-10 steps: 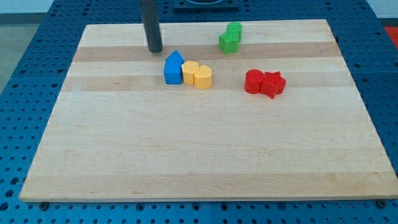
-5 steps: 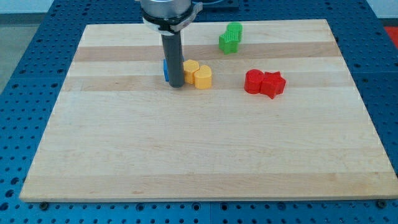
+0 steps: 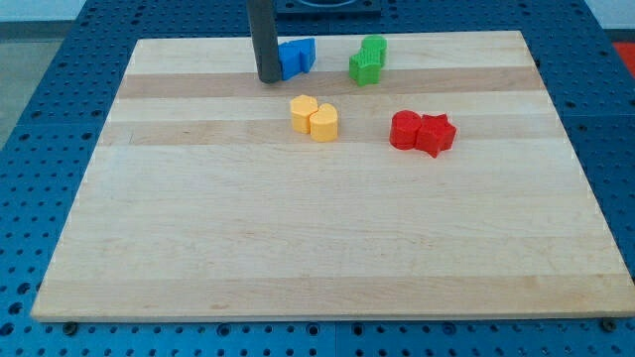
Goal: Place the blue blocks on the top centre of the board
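- Since the earlier frame, the blue blocks have moved up from beside the yellow blocks to the board's top centre.
- My tip touches their left side; it holds nothing.
- Green blocks stand just right of them; red blocks are further right, lower.

Lower board lying wide open for passage, while up top my tip is touching blue blocks, w/ green blocks near, yellow pair & red pair crowding mid-board.
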